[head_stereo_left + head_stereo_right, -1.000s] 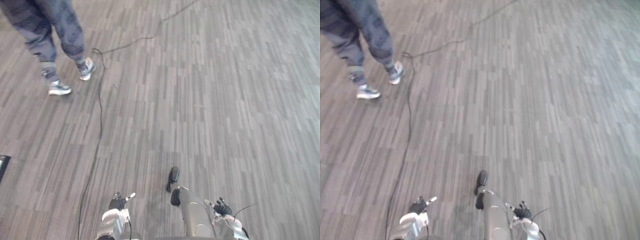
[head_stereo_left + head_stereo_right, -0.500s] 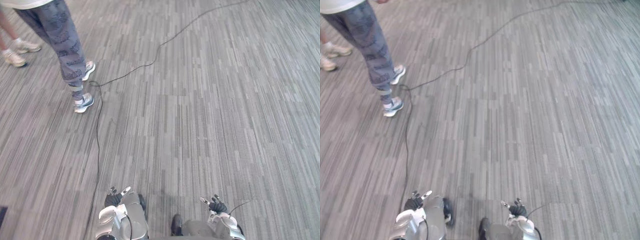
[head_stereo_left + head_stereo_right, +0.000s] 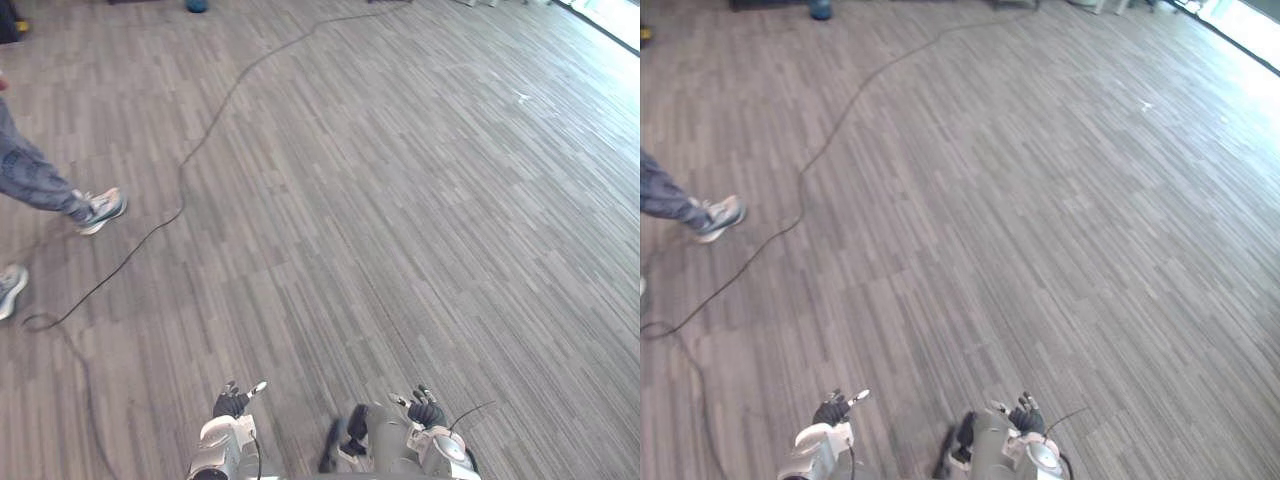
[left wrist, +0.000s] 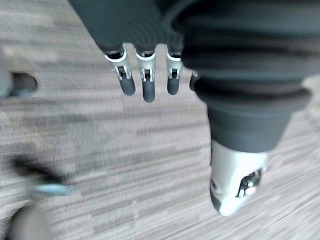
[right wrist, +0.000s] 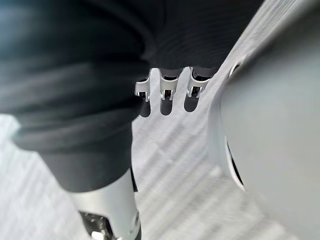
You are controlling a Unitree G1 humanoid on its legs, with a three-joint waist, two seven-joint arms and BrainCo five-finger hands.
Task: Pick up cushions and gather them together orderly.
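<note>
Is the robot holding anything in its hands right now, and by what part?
Nothing is held. The left hand and the right hand both hang with relaxed, empty fingers above the floor.

I see the robot's left hand [image 3: 232, 403] and right hand [image 3: 426, 411] low at the bottom edge, both empty, over a grey striped floor [image 3: 400, 220]. At my far left, a person's trouser leg [image 3: 30, 180] ends in a light shoe [image 3: 100, 208]; a second shoe [image 3: 8, 290] sits nearer the robot. A small blue object [image 3: 195, 5] lies at the top edge
</note>
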